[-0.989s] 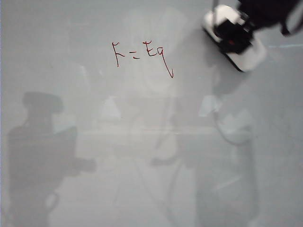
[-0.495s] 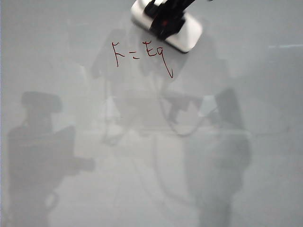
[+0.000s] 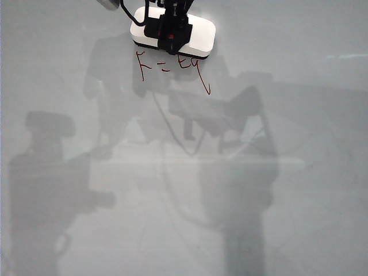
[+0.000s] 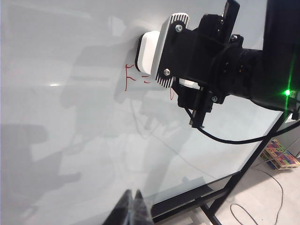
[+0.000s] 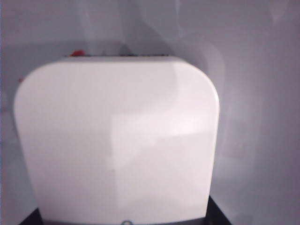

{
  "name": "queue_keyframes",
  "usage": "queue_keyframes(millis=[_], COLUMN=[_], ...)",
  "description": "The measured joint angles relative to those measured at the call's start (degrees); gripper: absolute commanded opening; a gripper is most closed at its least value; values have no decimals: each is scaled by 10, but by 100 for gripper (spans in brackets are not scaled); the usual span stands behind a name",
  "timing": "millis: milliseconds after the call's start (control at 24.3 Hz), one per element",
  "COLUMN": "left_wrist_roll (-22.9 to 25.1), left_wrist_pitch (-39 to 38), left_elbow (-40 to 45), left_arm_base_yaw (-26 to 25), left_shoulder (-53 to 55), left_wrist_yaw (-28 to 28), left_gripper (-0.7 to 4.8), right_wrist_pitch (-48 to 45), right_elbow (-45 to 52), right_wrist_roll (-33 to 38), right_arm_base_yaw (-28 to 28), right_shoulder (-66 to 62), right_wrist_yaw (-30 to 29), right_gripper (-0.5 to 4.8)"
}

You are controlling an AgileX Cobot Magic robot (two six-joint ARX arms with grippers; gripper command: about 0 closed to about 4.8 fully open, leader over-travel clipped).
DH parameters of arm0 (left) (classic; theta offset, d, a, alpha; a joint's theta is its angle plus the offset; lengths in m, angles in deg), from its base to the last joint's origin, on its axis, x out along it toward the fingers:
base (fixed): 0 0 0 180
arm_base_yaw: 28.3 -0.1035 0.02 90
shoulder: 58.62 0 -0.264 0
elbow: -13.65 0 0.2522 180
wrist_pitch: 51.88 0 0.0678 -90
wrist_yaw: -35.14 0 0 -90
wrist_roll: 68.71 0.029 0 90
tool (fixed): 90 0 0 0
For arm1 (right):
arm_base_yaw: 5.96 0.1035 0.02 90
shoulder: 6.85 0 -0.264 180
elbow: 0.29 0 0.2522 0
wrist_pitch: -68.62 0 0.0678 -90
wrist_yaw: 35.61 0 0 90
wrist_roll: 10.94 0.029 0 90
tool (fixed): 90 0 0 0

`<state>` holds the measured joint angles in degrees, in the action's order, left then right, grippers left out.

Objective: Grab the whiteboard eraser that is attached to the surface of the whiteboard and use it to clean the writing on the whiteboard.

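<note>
White plastic, the whiteboard eraser (image 3: 192,34) lies flat against the whiteboard (image 3: 299,172) near its upper edge, long axis level, its lower edge touching the tops of the dark-red writing (image 3: 172,66). The right end effector (image 3: 168,31) is clamped across the eraser's short width. The left end effector (image 4: 133,206) hangs at about the same height, fingertips pressed together, holding nothing.

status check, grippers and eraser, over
Right gripper shut on eraser, just above the writing. Left gripper off the whiteboard, looks shut. Nothing in the way.
</note>
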<state>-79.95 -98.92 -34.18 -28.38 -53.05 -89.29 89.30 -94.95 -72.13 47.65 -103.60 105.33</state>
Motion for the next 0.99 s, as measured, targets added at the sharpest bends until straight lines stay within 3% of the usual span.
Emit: queue_keyframes(millis=[206, 618, 866, 989], left_wrist_roll=[0, 0, 0, 0], left_wrist_pitch=[0, 0, 0, 0], left_elbow=[0, 0, 0, 0], left_arm_base_yaw=[0, 0, 0, 0], left_shoulder=[0, 0, 0, 0], left_wrist_yaw=[0, 0, 0, 17], left_gripper=[-6, -6, -6, -6], right_wrist_pitch=[27, 24, -4, -64], right_elbow=[-1, -1, 5, -4], right_wrist_roll=[-3, -2, -77, -115], right_arm_base_yaw=[-11, -14, -6, 4], right_shoulder=[-9, -94, -76, -20], right_wrist_yaw=[-6, -77, -28, 4], right_gripper=[210, 210, 210, 210])
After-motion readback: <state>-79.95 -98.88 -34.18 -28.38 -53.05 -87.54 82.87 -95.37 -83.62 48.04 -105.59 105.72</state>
